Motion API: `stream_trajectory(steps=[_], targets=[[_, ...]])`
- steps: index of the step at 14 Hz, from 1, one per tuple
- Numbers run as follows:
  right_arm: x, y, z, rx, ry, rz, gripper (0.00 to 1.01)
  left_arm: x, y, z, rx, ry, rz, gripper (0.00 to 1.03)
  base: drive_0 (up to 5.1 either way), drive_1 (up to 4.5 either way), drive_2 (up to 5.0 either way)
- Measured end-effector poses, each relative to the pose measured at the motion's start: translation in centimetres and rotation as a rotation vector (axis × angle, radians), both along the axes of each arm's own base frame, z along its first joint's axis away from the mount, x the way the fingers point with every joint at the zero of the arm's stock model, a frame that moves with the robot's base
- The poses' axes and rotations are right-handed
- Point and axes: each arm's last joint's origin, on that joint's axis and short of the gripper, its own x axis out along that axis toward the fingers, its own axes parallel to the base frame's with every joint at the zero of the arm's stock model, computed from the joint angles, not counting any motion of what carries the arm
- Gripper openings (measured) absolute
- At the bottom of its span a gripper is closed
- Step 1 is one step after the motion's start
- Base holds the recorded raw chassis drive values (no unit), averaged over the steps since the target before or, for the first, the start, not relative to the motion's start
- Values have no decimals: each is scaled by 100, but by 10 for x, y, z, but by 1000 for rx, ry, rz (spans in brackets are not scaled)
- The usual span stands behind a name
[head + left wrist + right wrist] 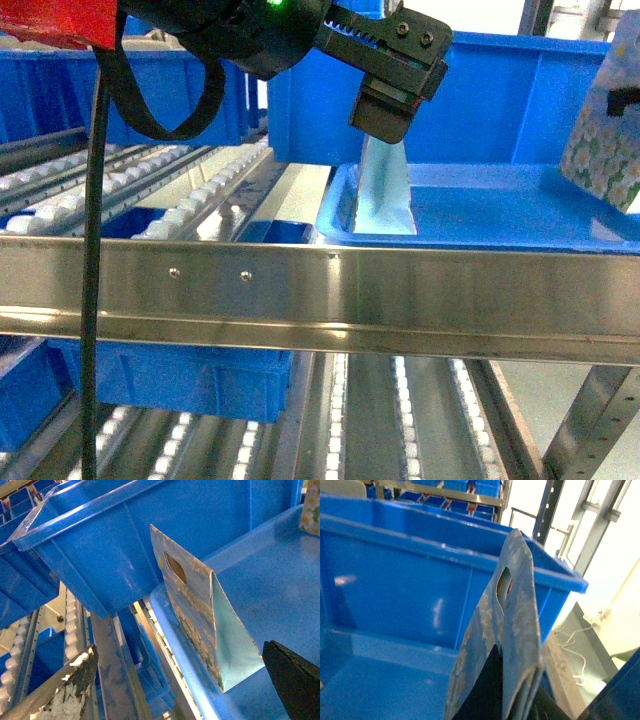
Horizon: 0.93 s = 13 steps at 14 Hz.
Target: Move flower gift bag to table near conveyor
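Up on the conveyor, a flower gift bag stands upright in a shallow blue tray, with the left gripper spread wide just above it. At the tray's right end the right gripper seems to pinch a second flowered bag, though the fingertips are largely hidden. Deep blue bins sit behind.

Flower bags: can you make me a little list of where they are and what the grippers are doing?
standing gift bag: upright in blue tray
left gripper: open, just above that bag
held gift bag: flowery, pinched by right gripper
conveyor: steel rail, white rollers, under tray
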Motion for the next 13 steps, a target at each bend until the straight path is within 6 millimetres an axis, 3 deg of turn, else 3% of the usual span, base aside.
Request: stream_trajectory(steps=[2,4,8,13], targets=[[-1,0,41,1,-98,64,2,0,0,0,0,0,0,98,0,0,0],[-5,1,67,-4,-153,112,2,0,0,0,0,0,0,98,0,0,0],[-4,1,69,-4,-157,117,2,16,-10,7,6,-29,-10,98,0,0,0],[-4,1,69,-4,-156,117,2,35,-33,-1,61,-4,-48,98,0,0,0]])
